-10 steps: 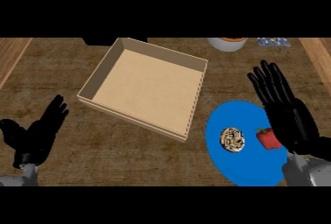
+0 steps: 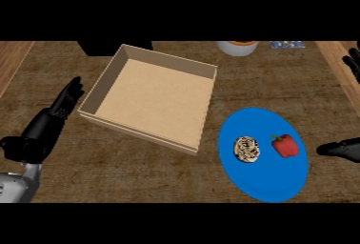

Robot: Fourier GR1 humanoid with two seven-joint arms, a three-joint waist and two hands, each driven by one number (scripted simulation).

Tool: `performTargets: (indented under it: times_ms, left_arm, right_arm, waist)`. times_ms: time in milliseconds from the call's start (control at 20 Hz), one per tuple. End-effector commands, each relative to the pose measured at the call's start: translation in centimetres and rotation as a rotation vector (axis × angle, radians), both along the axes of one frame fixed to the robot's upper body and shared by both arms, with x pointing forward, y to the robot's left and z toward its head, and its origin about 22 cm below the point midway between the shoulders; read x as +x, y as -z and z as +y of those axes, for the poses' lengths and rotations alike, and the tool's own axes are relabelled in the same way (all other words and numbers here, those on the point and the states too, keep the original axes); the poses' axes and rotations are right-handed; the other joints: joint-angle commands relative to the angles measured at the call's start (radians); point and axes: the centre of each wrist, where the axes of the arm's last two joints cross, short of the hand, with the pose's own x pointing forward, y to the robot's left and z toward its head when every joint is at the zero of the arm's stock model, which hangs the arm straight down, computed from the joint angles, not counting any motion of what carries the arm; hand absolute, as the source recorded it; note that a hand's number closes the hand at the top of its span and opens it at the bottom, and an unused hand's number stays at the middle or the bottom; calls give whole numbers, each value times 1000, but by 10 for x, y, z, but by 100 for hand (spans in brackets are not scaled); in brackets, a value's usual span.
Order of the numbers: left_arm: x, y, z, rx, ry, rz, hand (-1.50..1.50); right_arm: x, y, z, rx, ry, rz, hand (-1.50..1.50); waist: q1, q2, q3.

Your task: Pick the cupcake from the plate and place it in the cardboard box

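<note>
Cupcake (image 2: 247,148) stays on plate (image 2: 267,183); right hand (image 2: 343,150) has swung outward, fingers (image 2: 352,64) spread and empty.

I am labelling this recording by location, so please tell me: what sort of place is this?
Most likely a kitchen counter: a brown worktop carries a blue plate with a cupcake and a red pepper, an open cardboard box beside it, and a white container at the far edge.
</note>
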Motion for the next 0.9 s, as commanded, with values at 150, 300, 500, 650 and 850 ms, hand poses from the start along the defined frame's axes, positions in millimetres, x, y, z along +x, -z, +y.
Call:
performTargets:
  times_ms: [150,300,500,650,850]
  left_arm:
    - [4,-6,-19,42,116,-68,0]
    - [9,-9,-30,55,127,-79,0]
    - [11,11,3,66,118,-76,0]
    - [11,-3,-22,60,126,-89,0]
    - [15,9,-23,52,105,-51,0]
  right_arm:
    - [-14,26,-59,-315,-50,-92,-150]
    - [-13,21,-40,-443,-132,-153,-150]
    - [-7,-3,-36,-604,-136,-118,-150]
    - [-13,-13,-19,-811,-180,-46,-150]
    - [-29,-17,13,-995,-248,19,-150]
  waist:
    - [29,7,4]
    - [28,3,3]
    - [31,4,1]
    - [35,0,1]
    - [20,0,0]
